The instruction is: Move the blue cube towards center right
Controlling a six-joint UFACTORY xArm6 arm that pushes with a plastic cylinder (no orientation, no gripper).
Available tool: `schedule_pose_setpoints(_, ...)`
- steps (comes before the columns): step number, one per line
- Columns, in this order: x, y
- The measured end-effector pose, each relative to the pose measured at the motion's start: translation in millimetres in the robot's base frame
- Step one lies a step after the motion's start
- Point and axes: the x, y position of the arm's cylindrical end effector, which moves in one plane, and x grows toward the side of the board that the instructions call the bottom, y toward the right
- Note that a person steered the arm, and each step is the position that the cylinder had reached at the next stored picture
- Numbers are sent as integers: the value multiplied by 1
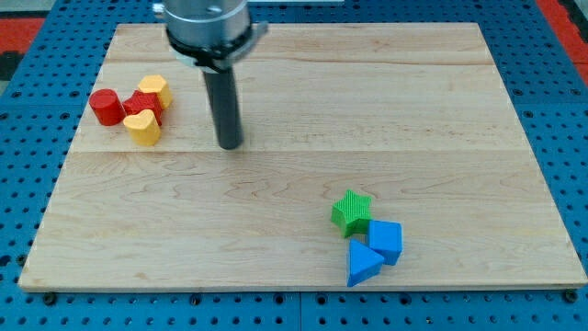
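Seven small plastic-looking blocks sit on a pale wooden tabletop (441, 110) with visible plank seams. Nearest, toward the view's bottom right, a blue triangular block (363, 265) touches the blue cube (387, 242), with a ridged green star (351, 211) just above them. Farther back, at the view's upper left, a yellow heart-shaped block (142, 127), a red cylinder (107, 107), another red block (144, 103) and a second yellow block (154, 88) cluster together. My tip (229, 145), a smooth dark rod with no hand to open or close, stands right of that cluster, well apart from the blue cube.
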Motion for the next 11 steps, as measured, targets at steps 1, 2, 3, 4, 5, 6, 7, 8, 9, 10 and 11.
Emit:
schedule_pose_setpoints(1,-11,-30)
schedule_pose_setpoints(2,0,44)
schedule_pose_setpoints(3,38,65)
schedule_pose_setpoints(4,121,64)
schedule_pose_setpoints(5,192,76)
schedule_pose_setpoints(6,197,98)
schedule_pose_setpoints(7,197,219)
schedule_pose_setpoints(8,183,245)
schedule_pose_setpoints(9,172,235)
schedule_pose_setpoints(10,159,203)
schedule_pose_setpoints(11,74,201)
